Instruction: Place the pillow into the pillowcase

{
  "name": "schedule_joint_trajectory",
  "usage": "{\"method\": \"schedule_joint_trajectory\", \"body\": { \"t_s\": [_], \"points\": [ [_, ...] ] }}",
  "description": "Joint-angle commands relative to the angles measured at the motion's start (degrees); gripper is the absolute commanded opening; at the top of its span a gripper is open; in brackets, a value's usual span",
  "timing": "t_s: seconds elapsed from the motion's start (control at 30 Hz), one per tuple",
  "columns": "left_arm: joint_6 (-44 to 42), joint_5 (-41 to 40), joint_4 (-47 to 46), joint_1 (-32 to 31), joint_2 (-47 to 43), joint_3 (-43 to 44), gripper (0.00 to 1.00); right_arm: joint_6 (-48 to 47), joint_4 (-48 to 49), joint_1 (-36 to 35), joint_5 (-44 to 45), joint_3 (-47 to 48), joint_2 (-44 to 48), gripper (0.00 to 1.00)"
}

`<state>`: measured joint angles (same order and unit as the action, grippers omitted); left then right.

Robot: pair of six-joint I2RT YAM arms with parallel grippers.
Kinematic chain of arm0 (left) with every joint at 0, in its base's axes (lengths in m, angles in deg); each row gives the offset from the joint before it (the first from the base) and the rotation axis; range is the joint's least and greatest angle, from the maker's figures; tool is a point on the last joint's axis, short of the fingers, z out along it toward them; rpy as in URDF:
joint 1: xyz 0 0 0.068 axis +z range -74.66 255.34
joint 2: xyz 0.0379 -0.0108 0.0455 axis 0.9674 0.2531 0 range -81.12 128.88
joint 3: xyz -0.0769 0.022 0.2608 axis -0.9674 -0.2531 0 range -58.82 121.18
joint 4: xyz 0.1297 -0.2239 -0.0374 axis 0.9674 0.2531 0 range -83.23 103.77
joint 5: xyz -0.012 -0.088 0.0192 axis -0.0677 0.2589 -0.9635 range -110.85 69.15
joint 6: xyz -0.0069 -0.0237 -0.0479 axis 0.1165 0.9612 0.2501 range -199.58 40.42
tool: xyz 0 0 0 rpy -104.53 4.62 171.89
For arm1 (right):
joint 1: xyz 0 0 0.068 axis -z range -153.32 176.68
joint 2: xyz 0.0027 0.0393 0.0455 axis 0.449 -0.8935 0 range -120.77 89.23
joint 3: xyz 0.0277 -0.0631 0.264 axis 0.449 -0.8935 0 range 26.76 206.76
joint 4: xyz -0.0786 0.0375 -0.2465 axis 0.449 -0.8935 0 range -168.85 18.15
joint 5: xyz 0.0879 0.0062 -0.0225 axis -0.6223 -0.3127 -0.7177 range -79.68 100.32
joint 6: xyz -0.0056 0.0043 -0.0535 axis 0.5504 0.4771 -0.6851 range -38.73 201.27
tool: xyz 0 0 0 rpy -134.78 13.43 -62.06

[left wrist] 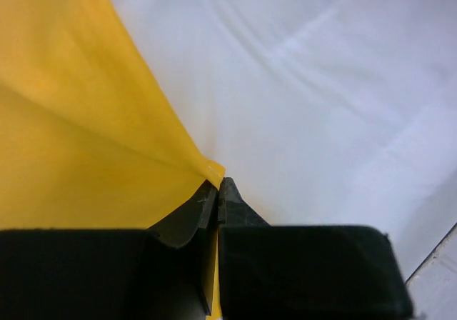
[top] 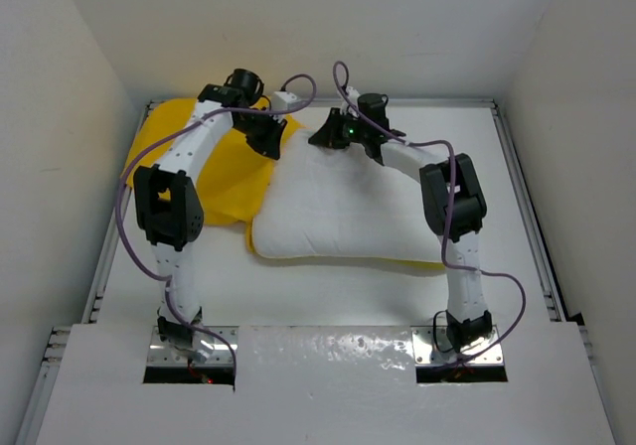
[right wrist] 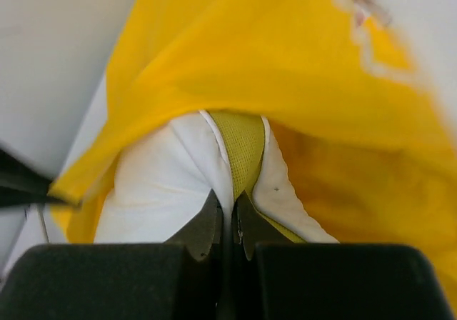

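The white pillow (top: 343,207) lies across the table's middle, its far left corner towards the yellow pillowcase (top: 238,172), which is spread at the back left. My left gripper (top: 270,137) is shut on the pillowcase's edge (left wrist: 211,170), holding it up beside the pillow (left wrist: 321,106). My right gripper (top: 333,132) is shut on the pillow's far corner, pinching white fabric and its yellow seam band (right wrist: 243,148). In the right wrist view the pillow corner (right wrist: 157,184) sits at the mouth of the pillowcase (right wrist: 285,56), whose fabric drapes over and around it.
White walls enclose the table on three sides, close behind both grippers. A metal rail (top: 527,217) runs along the table's right edge and another along the left (top: 109,256). A strip of yellow shows under the pillow's near edge (top: 417,262).
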<state>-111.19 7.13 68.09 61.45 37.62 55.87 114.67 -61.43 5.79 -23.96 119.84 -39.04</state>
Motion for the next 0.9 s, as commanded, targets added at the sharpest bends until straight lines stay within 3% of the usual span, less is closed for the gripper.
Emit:
{"method": "schedule_joint_trajectory", "body": {
  "t_s": [0.0, 0.07, 0.2, 0.37, 0.4, 0.43, 0.47, 0.5, 0.57, 0.6, 0.67, 0.73, 0.77, 0.8, 0.83, 0.87],
  "points": [
    [-3.45, 6.81, -1.11, -0.79, -5.88, -2.45, 0.0, 11.76, 13.67, -0.3, 8.51, 3.68, -1.89, 0.0],
    [-4.24, 7.34, -0.33, -0.88, -6.24, -3.85, 0.0, 13.6, 14.01, 0.32, 14.03, 4.13, -3.56, 0.0],
    [-5.82, 4.63, 0.64, -0.27, -7.11, -6.58, 0.0, 24.66, 18.57, 4.44, 14.07, 4.49, -5.85, 0.0],
    [-7.93, -1.17, -0.14, 1.76, -8.26, -10.36, 0.0, 20.84, 18.25, 9.02, 20.04, 1.4, -2.95, 0.0],
    [-7.67, -2.49, -1.19, 1.85, -8.17, -11.06, 0.0, 17.86, 16.32, 9.11, 18.57, 5.23, -3.3, 0.12],
    [-6.1, -4.24, -2.59, 1.85, -7.82, -11.77, 0.09, 8.96, 8.82, 8.85, 15.42, 8.84, -5.31, 0.58],
    [-5.05, -4.69, -5.74, 1.85, -7.65, -12.64, 0.33, 4.78, 3.79, 8.58, 8.34, 16.97, -6.63, 0.75],
    [-4.08, -4.87, -7.16, 1.85, -7.56, -12.65, 0.43, 0.91, -2.01, 8.32, 6.79, 19.57, -7.25, 0.99],
    [-0.13, -5.49, -9.45, 1.94, -7.64, -10.13, 0.68, -11.04, -11.63, 7.09, 6.51, 18.12, -2.1, 0.99],
    [2.06, -5.75, -9.38, 2.55, -7.91, -8.45, 0.72, -18.65, -11.04, 6.22, 9.73, 10.62, 5.76, 0.99],
    [4.36, -6.8, -9.03, 3.78, -8.69, -3.81, 0.82, -23.72, -7.1, 5.51, 13.09, 1.8, 13.62, 0.99],
    [3.85, -9.16, -7.8, 5.45, -11.32, -2.72, 0.85, -29.34, -4.79, 4.54, 13.11, -7.27, 22.05, 0.97],
    [1.15, -10.57, -6.66, 5.71, -12.47, -5.33, 0.81, -34.67, -9.31, 2.88, 11.8, -9.73, 23.75, 0.82],
    [-0.19, -12.33, -6.3, 5.63, -15.52, -8.32, 0.74, -37.25, -11.97, 1.39, 11.0, -10.45, 24.98, 0.56],
    [-1.16, -12.78, -7.0, 5.63, -17.21, -16.09, 0.5, -41.71, -14.78, -2.46, 12.82, -12.72, 26.74, 0.01],
    [-1.52, -13.04, -7.87, 5.37, -18.7, -20.17, 0.4, -41.76, -16.03, -2.49, 14.84, -14.57, 27.62, 0.0]
  ]
}}
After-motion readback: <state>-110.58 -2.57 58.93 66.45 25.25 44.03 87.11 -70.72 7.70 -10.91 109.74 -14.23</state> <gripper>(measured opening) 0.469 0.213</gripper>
